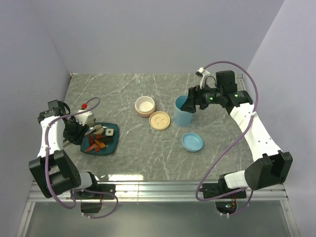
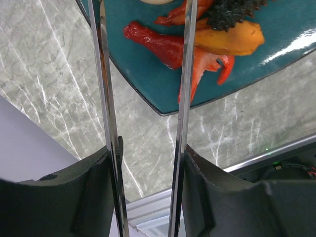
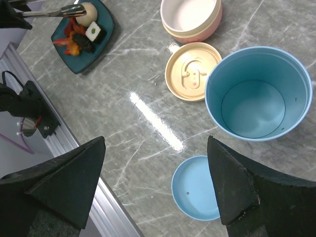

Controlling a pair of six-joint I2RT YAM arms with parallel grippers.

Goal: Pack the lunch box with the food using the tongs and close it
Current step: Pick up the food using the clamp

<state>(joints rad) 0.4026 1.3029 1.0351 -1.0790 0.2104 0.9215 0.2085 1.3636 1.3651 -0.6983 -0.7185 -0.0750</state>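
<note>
My left gripper (image 2: 148, 163) is shut on the tongs (image 2: 186, 98), one black finger (image 2: 84, 192) pressed against each silvery arm. The two arms reach out over the dark teal plate (image 2: 143, 69) and straddle a red shrimp-like piece of food (image 2: 163, 44), next to an orange piece (image 2: 232, 39). From above, the left gripper (image 1: 79, 131) sits at the plate's left edge. A pale ball (image 3: 88, 12) and a black-and-white roll slice (image 3: 93, 32) also lie on the plate. The lunch box, a blue round container (image 1: 183, 111), stands open and empty. My right gripper (image 1: 190, 103) hovers open beside it, holding nothing.
A blue lid (image 1: 192, 142) lies in front of the container. A beige lid (image 1: 160, 120) and a pink-and-white bowl (image 1: 145, 105) sit to its left. The table's metal front rail (image 1: 158, 185) runs along the near edge. Walls close in the left and back.
</note>
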